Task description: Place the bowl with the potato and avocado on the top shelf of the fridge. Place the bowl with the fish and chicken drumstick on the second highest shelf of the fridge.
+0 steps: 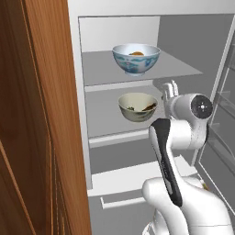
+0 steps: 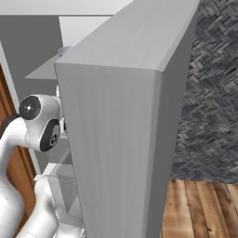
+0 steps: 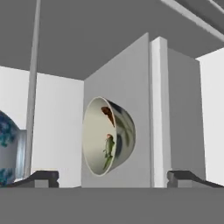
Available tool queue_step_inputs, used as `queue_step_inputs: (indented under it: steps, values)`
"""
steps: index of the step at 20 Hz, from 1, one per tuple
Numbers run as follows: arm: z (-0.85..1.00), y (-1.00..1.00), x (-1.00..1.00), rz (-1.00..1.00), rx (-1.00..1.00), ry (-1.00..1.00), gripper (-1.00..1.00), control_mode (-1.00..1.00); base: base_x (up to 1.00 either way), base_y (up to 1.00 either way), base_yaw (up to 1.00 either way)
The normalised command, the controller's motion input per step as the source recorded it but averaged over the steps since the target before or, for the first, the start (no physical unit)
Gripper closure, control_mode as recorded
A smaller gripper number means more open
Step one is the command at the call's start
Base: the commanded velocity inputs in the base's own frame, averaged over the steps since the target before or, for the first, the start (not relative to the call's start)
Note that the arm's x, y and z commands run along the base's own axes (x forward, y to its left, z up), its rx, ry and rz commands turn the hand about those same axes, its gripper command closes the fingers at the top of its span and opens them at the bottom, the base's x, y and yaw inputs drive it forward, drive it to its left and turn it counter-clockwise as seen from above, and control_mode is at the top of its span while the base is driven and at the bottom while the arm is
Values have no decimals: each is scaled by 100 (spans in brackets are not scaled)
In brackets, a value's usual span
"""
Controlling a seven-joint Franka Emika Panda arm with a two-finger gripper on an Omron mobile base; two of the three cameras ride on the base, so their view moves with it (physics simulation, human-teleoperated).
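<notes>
Resting on the top shelf [image 1: 183, 69] of the fridge [image 1: 193, 32], near its front edge: blue-patterned bowl [image 1: 136, 58] with potato [image 1: 136, 53]. Shelf below: cream bowl [image 1: 137, 107] holding fish [image 3: 107, 146] and chicken drumstick [image 3: 107, 113]. Gripper [image 3: 113, 177] jaws held apart, nothing grasped.

Franka arm [image 1: 183, 183], white with dark joints, reaching forward and up.

Left base view: the arm rises from the lower right, a dark strip running along its near link, and bends at a round joint capped by a dark disc; beyond that the wrist points forward, with the gripper [image 1: 169, 87] at its far end, pale and partly hidden behind the joint. Right base view: the arm stands at the lower left, its disc-capped joint uppermost. Hand view: two dark fingertips [image 3: 41, 177] sit well apart at the bottom edge, one at each side, with nothing between them; jaws spread wide.
</notes>
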Motion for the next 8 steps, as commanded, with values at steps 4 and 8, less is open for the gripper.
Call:
queue_step_inputs:
  steps: [4,8]
  values:
    - [100,0,-100,-6,0,-4,-100,-100,0,0,0]
    - [100,1,-100,-1,0,-2,-100,-100,0,0,0]
